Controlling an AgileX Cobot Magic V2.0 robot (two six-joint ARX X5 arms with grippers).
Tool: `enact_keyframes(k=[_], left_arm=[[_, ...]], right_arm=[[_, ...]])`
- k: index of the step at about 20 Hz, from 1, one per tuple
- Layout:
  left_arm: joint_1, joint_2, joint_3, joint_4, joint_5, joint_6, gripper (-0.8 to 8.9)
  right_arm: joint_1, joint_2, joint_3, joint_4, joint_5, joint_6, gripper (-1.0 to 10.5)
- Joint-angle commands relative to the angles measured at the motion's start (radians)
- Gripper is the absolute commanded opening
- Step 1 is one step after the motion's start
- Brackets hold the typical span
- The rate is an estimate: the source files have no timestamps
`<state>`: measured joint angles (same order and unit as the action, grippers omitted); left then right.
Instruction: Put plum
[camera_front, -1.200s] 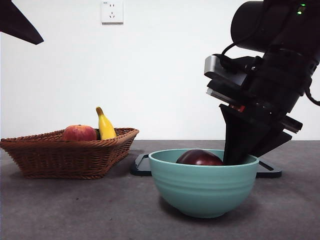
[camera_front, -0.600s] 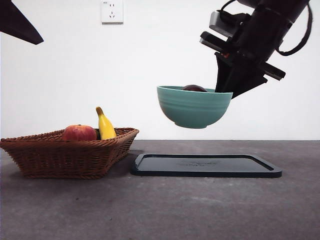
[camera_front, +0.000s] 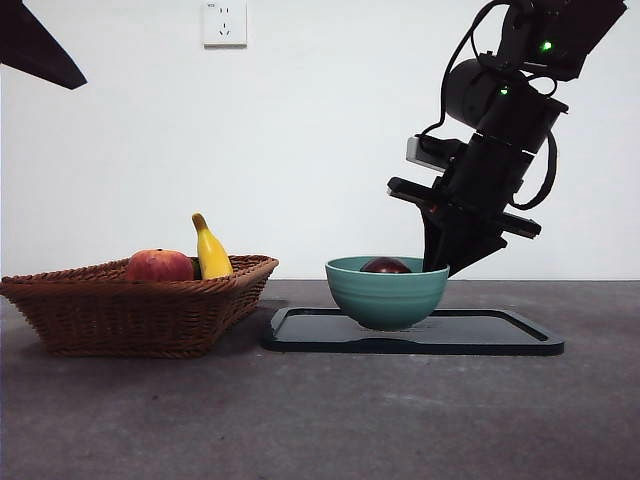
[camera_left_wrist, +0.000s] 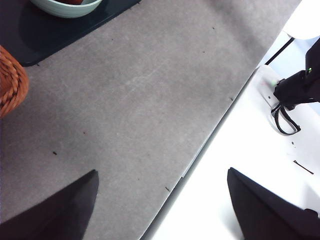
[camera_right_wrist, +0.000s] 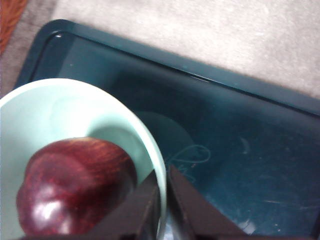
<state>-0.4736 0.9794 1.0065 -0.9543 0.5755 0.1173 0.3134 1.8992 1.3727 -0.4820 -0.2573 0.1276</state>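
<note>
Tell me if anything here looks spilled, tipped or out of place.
Nothing stands out. The bowl sits upright on the tray with the plum inside, the right gripper pinching its rim. Apple and banana rest in the basket.

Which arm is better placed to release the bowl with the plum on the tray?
The right one. Its gripper is shut on the bowl's rim, with the bowl on the tray and the plum inside. The left gripper waits open, away from it.

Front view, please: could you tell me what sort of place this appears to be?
Probably an indoor robot test bench: a grey table against a bare white wall with a socket, and staged props, a wicker basket and dark tray.
</note>
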Motion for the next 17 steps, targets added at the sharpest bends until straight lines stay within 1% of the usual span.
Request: enact_keyframes(k=[1, 5, 7, 8, 9, 10, 13, 15, 17], left_arm=[[-0.005, 0.005, 0.011, 0.004, 0.005, 0.003, 4.06], [-0.005, 0.005, 0.011, 0.004, 0.005, 0.0, 4.06], [-0.005, 0.005, 0.011, -0.001, 0.005, 0.0, 4.05], [-0.005, 0.005, 0.011, -0.004, 0.005, 0.0, 4.05], [-0.005, 0.005, 0.011, -0.004, 0.005, 0.0, 4.05], [-0.005, 0.005, 0.011, -0.004, 0.005, 0.0, 4.06], [-0.005, 0.005, 0.011, -0.003, 0.005, 0.0, 4.05], [-0.005, 0.005, 0.011, -0.001, 0.005, 0.001, 4.05], [-0.005, 0.005, 0.011, 0.006, 0.005, 0.001, 4.05]], right_arm=[[0.002, 0.03, 0.028, 0.013, 0.0, -0.009, 0.1], [0.002, 0.041, 0.028, 0.003, 0.001, -0.016, 0.1], [0.002, 0.041, 0.028, 0.002, 0.016, -0.015, 0.2], [0.002, 0.041, 0.028, -0.001, 0.021, -0.008, 1.1], [0.002, 0.041, 0.028, -0.003, 0.023, -0.003, 2.6], [0.002, 0.041, 0.028, -0.006, 0.023, 0.004, 2.8], [0.002, 0.021, 0.032, -0.014, 0.023, 0.019, 2.8], [-0.004, -0.049, 0.033, -0.026, 0.024, 0.019, 2.8], [-0.011, -0.157, 0.034, -0.066, 0.024, 0.017, 2.8]])
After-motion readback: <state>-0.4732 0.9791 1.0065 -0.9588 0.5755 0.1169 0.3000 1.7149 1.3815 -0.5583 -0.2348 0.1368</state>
